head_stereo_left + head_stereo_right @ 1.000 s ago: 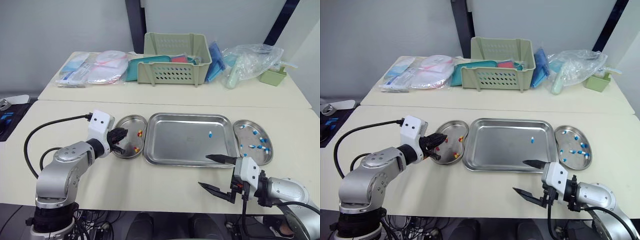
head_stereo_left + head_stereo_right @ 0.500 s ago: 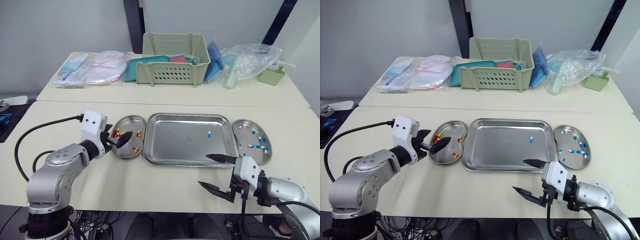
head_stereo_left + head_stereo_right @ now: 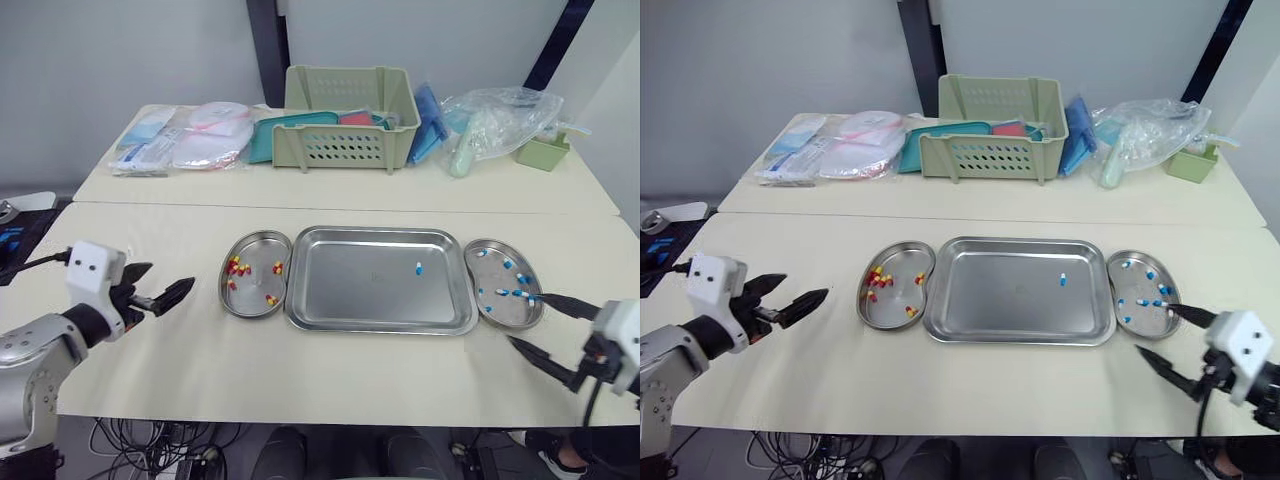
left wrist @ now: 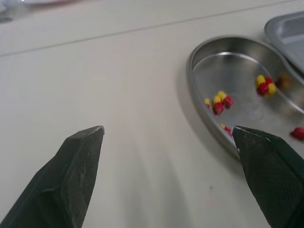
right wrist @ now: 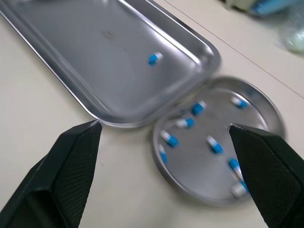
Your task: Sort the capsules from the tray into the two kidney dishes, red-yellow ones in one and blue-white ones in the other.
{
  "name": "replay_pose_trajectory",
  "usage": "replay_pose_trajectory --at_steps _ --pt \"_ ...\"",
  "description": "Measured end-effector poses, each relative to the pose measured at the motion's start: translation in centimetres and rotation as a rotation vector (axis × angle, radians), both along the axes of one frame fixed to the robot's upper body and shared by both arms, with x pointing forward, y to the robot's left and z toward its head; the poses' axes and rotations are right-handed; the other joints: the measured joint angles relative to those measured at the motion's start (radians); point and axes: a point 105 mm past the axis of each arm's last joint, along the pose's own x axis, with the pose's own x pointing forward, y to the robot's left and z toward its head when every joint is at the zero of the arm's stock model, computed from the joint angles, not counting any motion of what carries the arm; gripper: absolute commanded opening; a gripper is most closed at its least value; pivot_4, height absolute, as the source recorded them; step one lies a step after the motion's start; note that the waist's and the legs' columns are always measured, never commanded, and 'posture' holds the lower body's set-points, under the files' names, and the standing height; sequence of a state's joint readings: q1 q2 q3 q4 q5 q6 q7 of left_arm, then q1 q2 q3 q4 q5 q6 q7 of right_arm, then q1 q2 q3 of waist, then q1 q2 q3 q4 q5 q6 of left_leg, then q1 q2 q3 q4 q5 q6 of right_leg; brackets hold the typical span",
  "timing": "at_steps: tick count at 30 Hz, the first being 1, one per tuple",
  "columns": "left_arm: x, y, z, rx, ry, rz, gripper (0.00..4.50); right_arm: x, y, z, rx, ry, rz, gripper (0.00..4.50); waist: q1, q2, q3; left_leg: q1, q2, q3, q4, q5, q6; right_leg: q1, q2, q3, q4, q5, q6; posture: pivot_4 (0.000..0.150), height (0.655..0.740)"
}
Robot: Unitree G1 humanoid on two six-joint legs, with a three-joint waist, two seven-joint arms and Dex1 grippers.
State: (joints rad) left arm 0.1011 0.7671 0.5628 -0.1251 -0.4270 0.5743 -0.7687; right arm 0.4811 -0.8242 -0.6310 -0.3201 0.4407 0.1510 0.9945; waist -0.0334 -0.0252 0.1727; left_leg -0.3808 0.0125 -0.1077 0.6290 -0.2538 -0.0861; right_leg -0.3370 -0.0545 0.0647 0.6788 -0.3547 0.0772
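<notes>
- Step in hand: the sorting looks almost done. One blue-white capsule (image 3: pixel 418 267) lies in the tray (image 3: pixel 350 295), toward its right far part, and nothing else is in there.
- The left dish (image 3: pixel 250 302) touches the tray's left edge and holds the red-yellow capsules (image 3: pixel 237 266). The right dish (image 3: pixel 505 312) sits against the tray's right edge and holds the other blue-white capsules (image 3: pixel 505 293).
- The right fingers (image 3: pixel 565 302) are spread wide and empty. They hover low over the surface (image 3: pixel 330 370), just beside the near edge of the right dish. The last capsule lies beyond them, up and to the left, across the corner of the tray.
- The left fingers (image 3: pixel 175 289) are also wide apart and empty, well to the left of the left dish and far from the tray.
- Next move, as I judge it: the right arm is the closer one. It should reach over the tray rim, come down around the lone capsule, close narrowly on it and carry it to the right dish.
- Risk: the capsule is small and round, and may roll on the smooth metal.
</notes>
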Motion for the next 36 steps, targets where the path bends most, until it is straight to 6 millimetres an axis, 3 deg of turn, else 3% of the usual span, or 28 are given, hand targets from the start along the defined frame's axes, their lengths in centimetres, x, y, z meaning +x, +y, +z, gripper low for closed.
replay_pose_trajectory --at_steps 3,6,12,17,22,30,36 --pt "-1.9 2.6 -1.7 0.008 0.048 0.058 4.46 -0.5 -2.9 -0.4 -0.026 0.033 -0.089 4.5 -0.001 -0.001 0.001 0.0 0.0 0.0 0.0 0.0 0.0 0.0 0.0 0.0 0.0 0.0 0.0 0.15 0.74" --pt "-3.5 3.5 -2.8 0.009 0.083 0.071 4.46 -0.2 -4.1 -0.6 -0.011 0.033 -0.134 4.5 0.001 -0.001 0.001 0.0 0.001 0.0 0.0 0.0 0.0 0.0 0.0 0.0 0.0 0.0 0.0 0.15 0.74" --pt "-5.5 4.1 -4.1 0.002 0.103 0.102 4.46 0.0 -4.9 -0.8 -0.006 0.03 -0.163 4.5 0.001 -0.001 0.001 0.0 0.0 0.0 0.0 0.0 0.0 0.0 0.0 0.0 0.0 0.0 0.0 0.15 0.74" --pt "-6.6 3.5 -4.1 -0.008 0.117 0.054 4.46 0.0 -5.6 -1.0 -0.028 0.046 -0.165 4.5 0.001 -0.001 0.001 0.0 0.0 0.0 0.0 0.0 0.0 0.0 0.0 0.0 0.0 0.0 0.0 0.15 0.74" --pt "-8.0 -0.2 -3.5 -0.022 0.149 -0.147 4.46 -0.4 -6.2 -1.7 -0.029 0.077 -0.177 4.5 0.001 -0.001 0.001 0.0 0.001 0.001 0.0 0.0 0.0 0.0 0.0 0.0 0.0 0.0 0.0 0.15 0.74" --pt "-8.5 -11.4 -2.4 -0.101 0.057 -0.626 4.46 -1.2 -6.7 -2.2 -0.037 0.118 -0.183 4.5 0.002 0.0 0.0 0.0 0.0 0.002 0.0 0.0 0.0 0.001 0.0 0.001 -0.001 0.0 0.0 0.15 0.74" --pt "-7.6 -15.1 -1.3 -0.184 -0.136 -0.748 4.46 -2.5 -6.6 -2.3 -0.056 0.146 -0.189 4.5 0.003 0.003 -0.001 0.0 0.0 0.002 0.0 0.0 0.0 0.001 0.0 0.001 -0.001 0.0 0.0 0.15 0.74"
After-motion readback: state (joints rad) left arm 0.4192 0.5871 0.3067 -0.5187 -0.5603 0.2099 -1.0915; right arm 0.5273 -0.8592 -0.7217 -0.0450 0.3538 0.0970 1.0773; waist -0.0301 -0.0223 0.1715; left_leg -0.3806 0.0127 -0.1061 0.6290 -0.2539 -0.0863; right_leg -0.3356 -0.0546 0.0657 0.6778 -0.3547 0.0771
